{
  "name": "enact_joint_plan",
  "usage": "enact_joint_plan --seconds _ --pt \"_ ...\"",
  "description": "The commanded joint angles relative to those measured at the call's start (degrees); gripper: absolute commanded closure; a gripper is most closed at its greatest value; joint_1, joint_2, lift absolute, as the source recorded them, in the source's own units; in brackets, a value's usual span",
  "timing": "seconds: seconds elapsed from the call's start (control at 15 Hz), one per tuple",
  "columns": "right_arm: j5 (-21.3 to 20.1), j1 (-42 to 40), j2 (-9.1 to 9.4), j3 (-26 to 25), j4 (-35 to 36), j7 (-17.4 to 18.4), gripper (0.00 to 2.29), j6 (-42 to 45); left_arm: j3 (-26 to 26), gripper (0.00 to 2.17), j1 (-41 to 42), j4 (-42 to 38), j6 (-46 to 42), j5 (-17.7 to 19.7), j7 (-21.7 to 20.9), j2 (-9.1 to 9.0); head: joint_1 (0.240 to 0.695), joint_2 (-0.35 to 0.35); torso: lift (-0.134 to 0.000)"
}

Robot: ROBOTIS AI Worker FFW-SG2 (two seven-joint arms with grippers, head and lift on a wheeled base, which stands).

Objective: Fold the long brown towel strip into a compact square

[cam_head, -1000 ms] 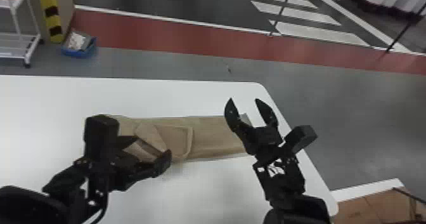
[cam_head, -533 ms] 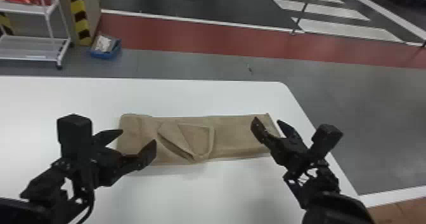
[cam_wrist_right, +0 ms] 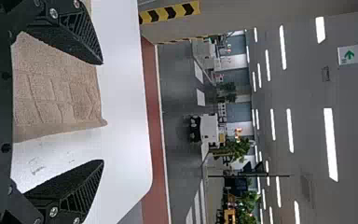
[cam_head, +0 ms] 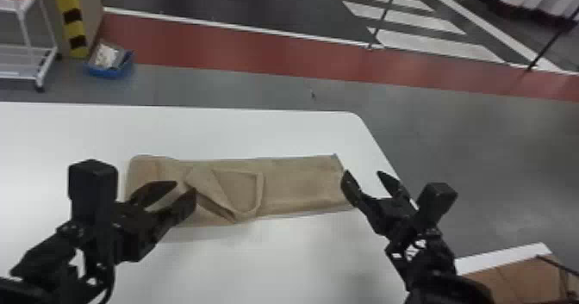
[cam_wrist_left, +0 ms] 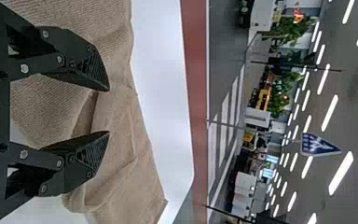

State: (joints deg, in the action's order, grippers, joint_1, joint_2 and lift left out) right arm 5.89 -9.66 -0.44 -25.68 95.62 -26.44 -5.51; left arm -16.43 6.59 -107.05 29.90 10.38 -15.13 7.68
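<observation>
The brown towel (cam_head: 301, 187) lies lengthwise across the white table, with a loose, creased flap doubled over left of its middle. Over its left part, beside the flap, is my left gripper (cam_head: 185, 187), open with nothing held. My right gripper (cam_head: 362, 172) is at the towel's right end, its fingers wide apart and holding nothing. In the left wrist view, rumpled towel cloth (cam_wrist_left: 126, 116) lies behind the open left gripper (cam_wrist_left: 108, 111). The right wrist view has the flat towel end (cam_wrist_right: 56, 93) mostly beside one finger of the right gripper (cam_wrist_right: 102, 112).
The white table (cam_head: 258, 131) ends at a rounded corner beyond the right gripper. A brown cardboard box (cam_head: 517, 281) stands at the lower right. On the floor behind are a blue bin (cam_head: 110, 62) and a white rack (cam_head: 30, 62).
The head view has shifted. The left fingers have come closer together, over the towel's left part; the right gripper has shifted from over the towel's right end to its outer edge. The towel's flap looks much the same.
</observation>
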Motion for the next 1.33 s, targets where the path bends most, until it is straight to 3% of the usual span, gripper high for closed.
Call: enact_joint_plan --seconds 0.0,0.4,1.27 --pt "0.0 -0.18 0.0 -0.6 -0.78 -0.28 0.14 0.45 -1.94 1.97 -1.5 2.46 1.7 -0.8 0.11 -0.12 0.695 -0.35 -0.124" --pt "0.79 0.52 -0.7 -0.86 -2.98 -0.28 0.14 1.15 -2.65 1.97 -2.2 4.75 2.93 -2.91 0.28 -0.21 0.695 -0.35 -0.124" --pt "0.79 0.96 -0.62 -0.33 -3.51 -0.37 0.14 0.27 -4.23 1.97 -2.55 3.87 3.99 -1.94 0.37 -0.83 0.695 -0.35 -0.124"
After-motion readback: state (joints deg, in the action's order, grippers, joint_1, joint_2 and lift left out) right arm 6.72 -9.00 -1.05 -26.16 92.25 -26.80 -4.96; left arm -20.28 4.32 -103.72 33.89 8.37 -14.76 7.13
